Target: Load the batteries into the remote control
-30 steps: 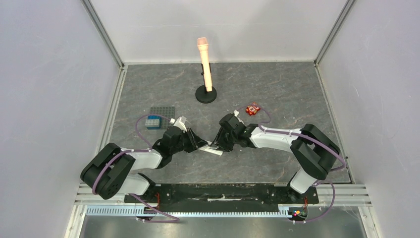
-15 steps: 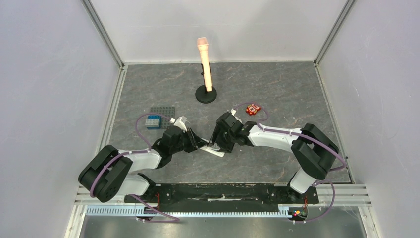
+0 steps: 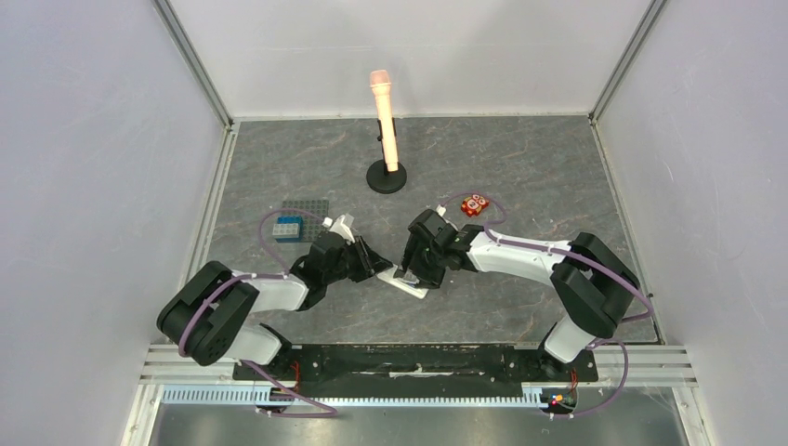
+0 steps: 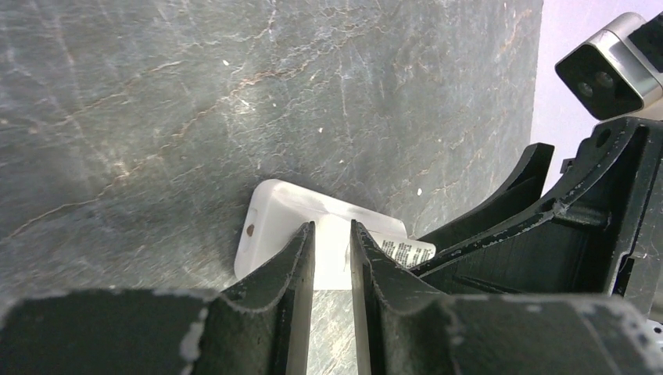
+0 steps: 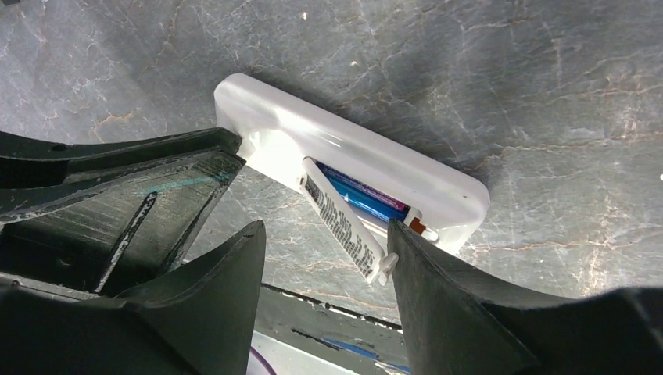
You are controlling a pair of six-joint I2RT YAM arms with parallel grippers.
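Note:
The white remote control (image 5: pixel 367 168) is propped off the table with its back toward the right wrist camera. Its battery bay is uncovered, and blue batteries (image 5: pixel 361 198) lie inside. The labelled bay cover (image 5: pixel 340 226) hangs open, with its latch end against my right gripper's finger (image 5: pixel 438 297). My right gripper (image 5: pixel 324 234) is open around the cover and pinches nothing. My left gripper (image 4: pixel 331 228) is shut on the remote control (image 4: pixel 270 219) at its other end. From above, the remote control (image 3: pixel 413 284) lies between the left gripper (image 3: pixel 379 267) and the right gripper (image 3: pixel 414 269).
A peach microphone-shaped object on a black round stand (image 3: pixel 385 130) is at the back centre. A grey studded plate with a blue brick (image 3: pixel 299 221) sits left of the arms. A small red block (image 3: pixel 475 204) lies behind the right arm. A black rail (image 3: pixel 418 358) runs along the near edge.
My right gripper's jaws have spread apart from a narrower setting. Both wrists and the remote have shifted slightly to the right. The left grip is unchanged.

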